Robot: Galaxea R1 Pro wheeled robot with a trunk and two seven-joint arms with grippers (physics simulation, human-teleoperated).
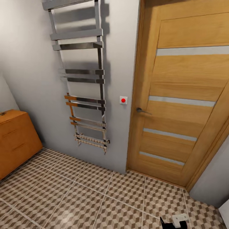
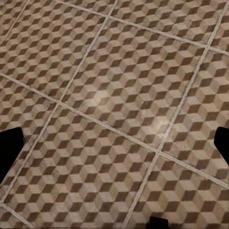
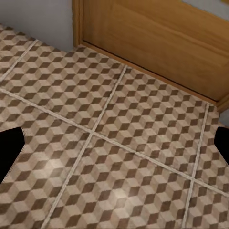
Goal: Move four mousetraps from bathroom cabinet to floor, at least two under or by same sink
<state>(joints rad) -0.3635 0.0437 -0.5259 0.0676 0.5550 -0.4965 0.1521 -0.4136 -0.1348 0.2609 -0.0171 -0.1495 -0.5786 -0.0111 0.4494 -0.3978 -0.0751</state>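
1. Apparently the job has barely begun: no mousetraps lie on the bathroom floor (image 1: 95,197) across the lower frame.
2. At the left edge stands the cabinet (image 1: 14,140), drawers closed, a small dark object on top.
3. Left claw (image 2: 114,143) and right claw (image 3: 114,143): fingers wide apart, holding nothing.
4. Remaining: reach the cabinet, fetch four traps.
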